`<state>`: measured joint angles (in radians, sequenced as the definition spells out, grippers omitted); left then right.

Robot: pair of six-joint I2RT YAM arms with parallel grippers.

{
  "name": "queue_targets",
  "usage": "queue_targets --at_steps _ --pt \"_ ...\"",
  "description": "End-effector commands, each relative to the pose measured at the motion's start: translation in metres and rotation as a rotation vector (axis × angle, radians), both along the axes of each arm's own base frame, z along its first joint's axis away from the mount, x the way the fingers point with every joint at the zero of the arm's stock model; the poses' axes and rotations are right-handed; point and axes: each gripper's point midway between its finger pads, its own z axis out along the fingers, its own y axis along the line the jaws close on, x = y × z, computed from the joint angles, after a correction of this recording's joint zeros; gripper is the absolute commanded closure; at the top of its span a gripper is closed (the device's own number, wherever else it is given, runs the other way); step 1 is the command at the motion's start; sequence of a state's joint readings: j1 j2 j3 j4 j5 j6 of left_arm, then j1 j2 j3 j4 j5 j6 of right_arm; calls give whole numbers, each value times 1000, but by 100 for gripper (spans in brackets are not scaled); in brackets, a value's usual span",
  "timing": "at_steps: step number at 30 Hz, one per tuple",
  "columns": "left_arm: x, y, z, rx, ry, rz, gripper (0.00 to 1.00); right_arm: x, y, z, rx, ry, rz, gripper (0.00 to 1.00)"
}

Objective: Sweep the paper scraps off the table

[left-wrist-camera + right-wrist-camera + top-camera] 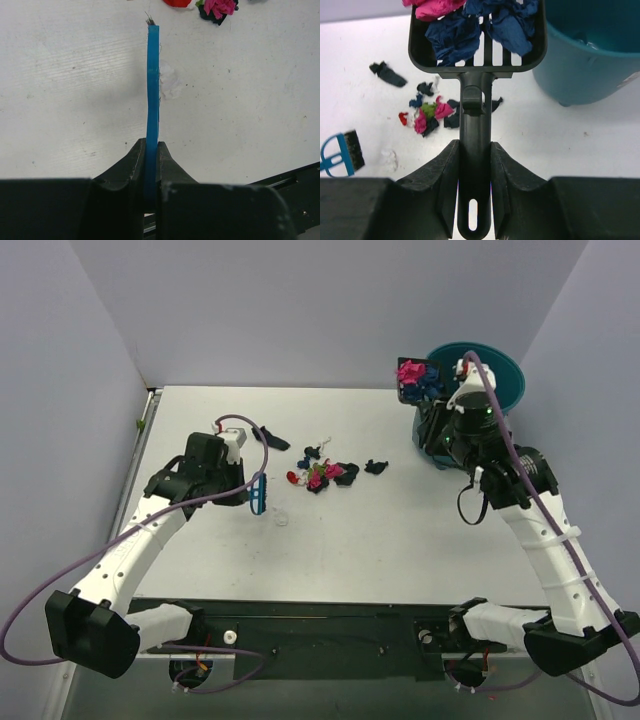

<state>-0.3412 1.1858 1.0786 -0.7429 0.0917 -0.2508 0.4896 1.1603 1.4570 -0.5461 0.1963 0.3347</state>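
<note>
From above, the right gripper (437, 415) grips the scoop (418, 382), full of paper scraps (409, 371), just beside the bin (500, 375). This looks like the dumping step. Next, the scoop must go over the bin and tip. More scraps lie mid-table (400, 540), in a row running side to side.

At the left wrist, the left gripper (152, 150) pinches the brush (152, 90) tight.

At the right wrist, the scoop points straight away from its gripper.

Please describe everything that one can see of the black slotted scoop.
The scoop is black, plastic-looking, with a slotted tray and a long handle that has a hole near its end. The right tool is shut on the handle and holds it raised, beside the teal bin. Dark blue and pink paper scraps lie in its tray.
</note>
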Motion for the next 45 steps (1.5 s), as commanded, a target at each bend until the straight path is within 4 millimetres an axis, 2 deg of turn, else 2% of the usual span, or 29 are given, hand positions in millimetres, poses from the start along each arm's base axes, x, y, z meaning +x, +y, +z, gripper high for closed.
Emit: queue_targets --at_steps 1,3,4,5,6,7,8,9,10,11,12,18,20,21,22,23,24,25,29,30,31,32,40,45 --pt "8 -8 18 -46 -84 -21 100 17 -16 21 96 19 -47 100" --pt "8 -9 15 -50 -77 -24 100 27 -24 32 147 9 -71 100" --pt "7 -8 15 -49 -75 -24 100 32 -18 36 202 18 -52 100" --pt "7 -8 14 -48 -73 -22 100 41 -27 43 242 -1 -80 100" --pt "7 -9 14 -50 -71 -24 100 45 -19 45 311 9 -54 100" --pt "7 -9 14 -50 -72 -24 100 55 -27 54 354 -32 -71 100" --pt "7 -9 13 -51 -70 -25 100 63 -20 58 427 -51 -49 100" --pt "6 -9 12 -52 -68 -25 100 70 -27 62 461 -76 -63 100" --pt "6 -9 11 -52 -63 -26 100 76 -21 65 534 -89 -43 100" --pt "5 -10 10 -54 -59 -29 100 83 -29 65 567 -106 -58 100" --pt "5 -10 8 -54 -54 -31 100 90 -27 70 644 -131 -42 100" --pt "4 -12 5 -61 -40 -37 100 119 -60 68 997 -244 -56 100" --pt "4 -13 4 -63 -38 -39 100 123 -67 67 1094 -279 -33 100" --pt "4 -13 4 -63 -35 -42 100 123 -68 52 1123 -259 -43 100" --pt "3 -14 3 -66 -32 -43 100 121 -71 64 1170 -303 -20 100" --pt "3 -14 3 -65 -30 -43 100 121 -73 52 1189 -290 -32 100" --pt "4 -14 3 -66 -30 -44 100 118 -74 60 1210 -321 -14 100" --pt "4 -14 3 -66 -29 -46 100 116 -75 52 1235 -307 -26 100" --pt "3 -15 1 -68 -20 -48 100 112 -73 53 1334 -325 11 100" --pt "3 -15 1 -68 -20 -48 100 109 -73 63 1353 -360 44 100" --pt "3 -15 1 -67 -18 -48 100 111 -73 58 1404 -335 39 100" --pt "3 -15 1 -68 -20 -48 100 108 -73 67 1415 -372 75 100" --pt "2 -15 0 -70 -19 -50 100 103 -73 83 1527 -398 143 100" --pt "2 -16 1 -73 -19 -53 100 99 -81 60 1609 -391 102 100"
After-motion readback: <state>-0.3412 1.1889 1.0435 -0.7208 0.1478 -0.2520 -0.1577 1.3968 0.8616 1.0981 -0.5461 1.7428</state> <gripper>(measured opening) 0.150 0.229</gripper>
